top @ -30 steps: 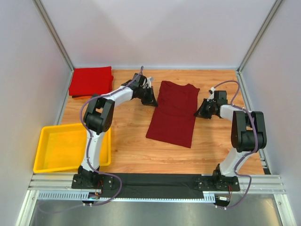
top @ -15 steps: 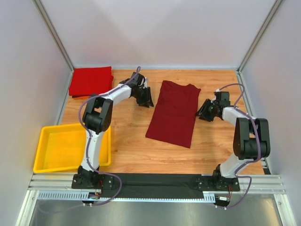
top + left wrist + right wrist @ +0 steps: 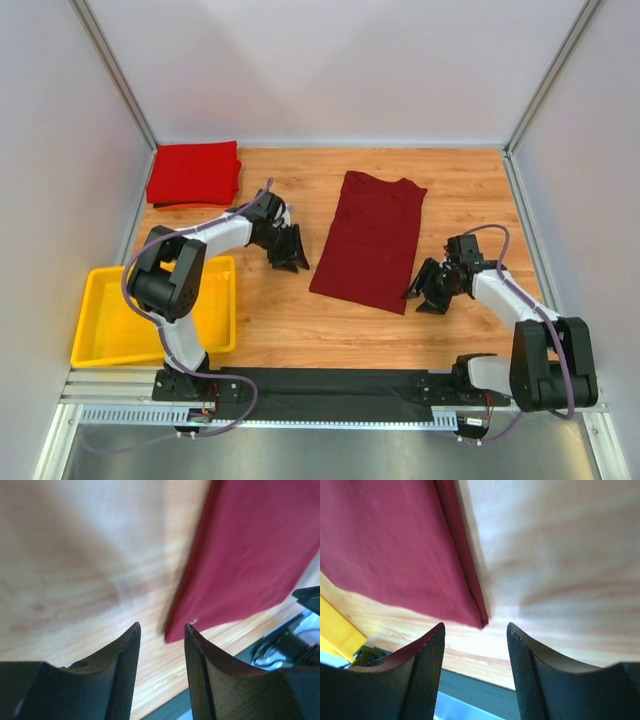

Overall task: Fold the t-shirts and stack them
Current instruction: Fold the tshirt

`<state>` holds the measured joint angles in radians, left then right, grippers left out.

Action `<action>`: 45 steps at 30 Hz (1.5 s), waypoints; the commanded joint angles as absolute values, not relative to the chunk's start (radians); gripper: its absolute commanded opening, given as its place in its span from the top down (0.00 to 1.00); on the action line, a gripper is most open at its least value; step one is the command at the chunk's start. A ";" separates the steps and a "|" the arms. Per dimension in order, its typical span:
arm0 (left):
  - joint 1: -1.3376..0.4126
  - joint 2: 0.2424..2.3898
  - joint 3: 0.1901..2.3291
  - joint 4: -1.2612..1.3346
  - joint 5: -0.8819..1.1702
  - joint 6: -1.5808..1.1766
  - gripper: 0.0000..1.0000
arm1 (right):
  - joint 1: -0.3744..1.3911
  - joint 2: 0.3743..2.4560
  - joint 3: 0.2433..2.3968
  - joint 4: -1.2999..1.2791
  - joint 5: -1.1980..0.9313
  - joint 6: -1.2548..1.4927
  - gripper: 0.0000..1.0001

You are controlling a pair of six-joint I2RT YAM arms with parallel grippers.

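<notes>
A dark maroon t-shirt (image 3: 370,240) lies flat mid-table, folded into a long strip with its collar at the far end. A brighter red t-shirt (image 3: 193,172) sits folded at the back left corner. My left gripper (image 3: 291,259) is low over the wood, just left of the maroon strip's near left corner, open and empty. In the left wrist view that corner (image 3: 176,632) lies just past the open left gripper (image 3: 162,626). My right gripper (image 3: 421,292) is open beside the near right corner. The right wrist view shows that corner (image 3: 479,620) just ahead of the open right gripper (image 3: 476,627).
A yellow plastic tray (image 3: 105,345) sits at the near left, next to the left arm's base. A black strip and a metal rail (image 3: 330,385) run along the table's near edge. White walls close the left, back and right sides.
Both grippers have let go and opened. Both have moved from about the middle of the maroon shirt's sides down to its near corners.
</notes>
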<state>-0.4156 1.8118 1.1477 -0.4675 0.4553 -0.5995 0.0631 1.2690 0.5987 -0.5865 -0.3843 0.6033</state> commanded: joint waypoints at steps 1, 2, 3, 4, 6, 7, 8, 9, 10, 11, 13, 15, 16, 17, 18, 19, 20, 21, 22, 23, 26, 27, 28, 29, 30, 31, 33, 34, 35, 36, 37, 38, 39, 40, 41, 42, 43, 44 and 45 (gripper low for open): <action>-0.445 1.746 1.031 -0.390 0.529 -0.647 0.52 | 0.112 1.191 0.563 -0.617 -0.396 0.688 0.46; -0.452 1.732 1.013 -0.382 0.520 -0.650 0.52 | 0.121 1.154 0.540 -0.603 -0.379 0.701 0.46; -0.465 1.720 0.997 -0.367 0.514 -0.652 0.52 | 0.141 1.135 0.526 -0.595 -0.371 0.718 0.46; -0.469 1.720 0.973 -0.359 0.518 -0.652 0.52 | 0.152 1.111 0.519 -0.589 -0.361 0.741 0.46; -0.476 1.721 0.954 -0.351 0.525 -0.650 0.52 | 0.178 1.098 0.499 -0.563 -0.342 0.761 0.47; -0.476 1.723 0.937 -0.341 0.529 -0.652 0.52 | 0.184 1.094 0.494 -0.552 -0.334 0.768 0.47; -0.477 1.721 0.928 -0.333 0.534 -0.655 0.52 | 0.187 1.095 0.477 -0.528 -0.322 0.787 0.48; -0.477 1.717 0.919 -0.312 0.541 -0.660 0.52 | 0.195 1.095 0.468 -0.511 -0.322 0.795 0.48; -0.479 1.712 0.904 -0.304 0.548 -0.661 0.52 | 0.198 1.094 0.459 -0.497 -0.321 0.798 0.48; -0.485 1.707 0.900 -0.302 0.546 -0.661 0.52 | 0.201 1.095 0.445 -0.480 -0.305 0.810 0.50; -0.489 1.695 0.888 -0.296 0.532 -0.658 0.52 | 0.207 1.101 0.433 -0.474 -0.290 0.816 0.50; -0.495 1.695 0.885 -0.296 0.516 -0.657 0.52 | 0.207 1.108 0.413 -0.460 -0.275 0.825 0.51; -0.495 1.698 0.885 -0.293 0.512 -0.657 0.52 | 0.207 1.111 0.407 -0.453 -0.272 0.825 0.52; -0.495 1.703 0.885 -0.287 0.511 -0.658 0.52 | 0.209 1.114 0.399 -0.431 -0.268 0.827 0.52; -0.495 1.712 0.885 -0.273 0.514 -0.660 0.52 | 0.209 1.117 0.394 -0.417 -0.271 0.833 0.52; -0.495 1.716 0.882 -0.264 0.515 -0.666 0.52 | 0.209 1.124 0.387 -0.404 -0.275 0.836 0.52; -0.495 1.721 0.881 -0.252 0.517 -0.670 0.52 | 0.209 1.127 0.385 -0.385 -0.278 0.836 0.52; -0.495 1.729 0.879 -0.236 0.525 -0.673 0.52 | 0.209 1.132 0.385 -0.384 -0.275 0.836 0.53; -0.495 1.732 0.880 -0.232 0.525 -0.678 0.52 | 0.210 1.138 0.391 -0.383 -0.270 0.835 0.54; -0.497 1.736 0.881 -0.229 0.522 -0.680 0.52 | 0.210 1.141 0.393 -0.391 -0.259 0.831 0.57; -0.497 1.752 0.887 -0.227 0.505 -0.680 0.52 | 0.209 1.140 0.396 -0.409 -0.235 0.827 0.70; -0.497 1.762 0.888 -0.219 0.503 -0.683 0.52 | 0.210 1.135 0.396 -0.414 -0.229 0.824 0.74; -0.497 1.767 0.894 -0.216 0.508 -0.684 0.53 | 0.212 1.129 0.396 -0.420 -0.226 0.818 0.79; -0.497 1.772 0.897 -0.212 0.511 -0.687 0.55 | 0.210 1.126 0.397 -0.431 -0.222 0.815 0.87; -0.499 1.782 0.900 -0.204 0.523 -0.690 0.57 | 0.210 1.117 0.397 -0.439 -0.218 0.812 0.91; -0.500 1.786 0.902 -0.203 0.526 -0.690 0.66 | 0.210 1.111 0.400 -0.451 -0.215 0.807 0.95; -0.509 1.789 0.904 -0.199 0.531 -0.699 0.81 | 0.209 1.097 0.408 -0.500 -0.192 0.793 1.00; -0.512 1.787 0.902 -0.199 0.535 -0.703 0.89 | 0.210 1.077 0.411 -0.518 -0.184 0.787 1.00; -0.524 1.775 0.900 -0.198 0.535 -0.709 1.00 | 0.210 1.065 0.413 -0.550 -0.170 0.781 1.00; -0.534 1.766 0.896 -0.196 0.529 -0.718 1.00 | 0.210 1.052 0.416 -0.566 -0.163 0.781 1.00; -0.541 1.753 0.894 -0.199 0.517 -0.722 1.00 | 0.210 1.019 0.417 -0.577 -0.160 0.784 1.00; -0.560 1.729 0.893 -0.210 0.500 -0.727 1.00 | 0.210 1.002 0.416 -0.604 -0.155 0.793 1.00; -0.569 1.717 0.893 -0.239 0.461 -0.736 1.00 | 0.209 0.982 0.420 -0.620 -0.150 0.796 1.00; -0.578 1.704 0.894 -0.256 0.440 -0.742 1.00 | 0.212 0.965 0.423 -0.635 -0.147 0.801 1.00; -0.592 1.694 0.897 -0.276 0.424 -0.747 1.00 | 0.209 0.931 0.426 -0.665 -0.141 0.804 1.00; -0.597 1.669 0.897 -0.299 0.401 -0.753 1.00 | 0.210 0.916 0.428 -0.681 -0.140 0.807 1.00; -0.603 1.654 0.896 -0.308 0.387 -0.770 1.00 | 0.210 0.902 0.439 -0.710 -0.135 0.805 1.00; -0.609 1.625 0.896 -0.325 0.371 -0.778 1.00 | 0.209 0.878 0.440 -0.724 -0.130 0.807 1.00; -0.612 1.611 0.891 -0.325 0.364 -0.784 1.00 | 0.210 0.867 0.446 -0.735 -0.129 0.808 1.00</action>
<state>-0.6052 1.6966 0.8909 -0.2813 0.4377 -0.7479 0.2073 0.9100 0.4080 -0.6331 -0.1715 0.8078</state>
